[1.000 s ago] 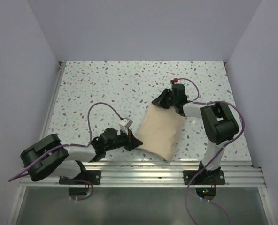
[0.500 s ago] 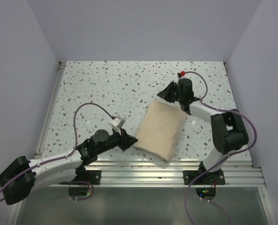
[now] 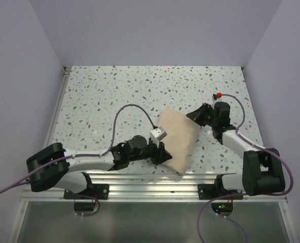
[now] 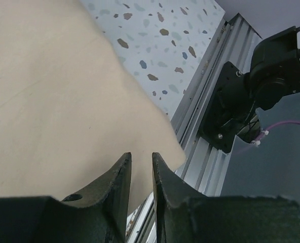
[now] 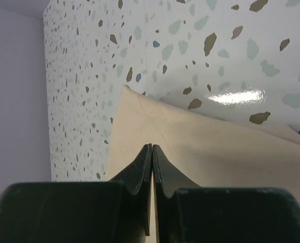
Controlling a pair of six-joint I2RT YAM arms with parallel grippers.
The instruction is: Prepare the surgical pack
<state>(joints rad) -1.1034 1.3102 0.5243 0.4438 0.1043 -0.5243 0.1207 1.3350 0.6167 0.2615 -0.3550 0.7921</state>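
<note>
Item 1, surgical pack (image 3: 176, 140): I see a closed tan-beige cloth bundle, pillow-shaped and set at an angle. It lies on the speckled table (image 3: 114, 96), right of centre. Its near corner sits close to the aluminium rail (image 3: 155, 181) along the table's near edge. The cloth is plain and softly creased.

Item 2, left gripper (image 3: 164, 153): low over the table, at the near-left edge of the pack. In my left wrist view its fingers (image 4: 117, 177) stand slightly apart with a narrow slot between them. The pack (image 4: 48, 101) fills the left side of the view beyond the tips, and I see nothing pinched in the slot. The rail (image 4: 200, 126) runs along the right.

Item 3, right gripper (image 3: 192, 114): at the far-right corner of the pack. In my right wrist view its fingers (image 5: 137, 167) are pressed together tip to tip and point at a folded corner of the pack (image 5: 216, 152). I cannot tell whether the tips touch the cloth.
</note>
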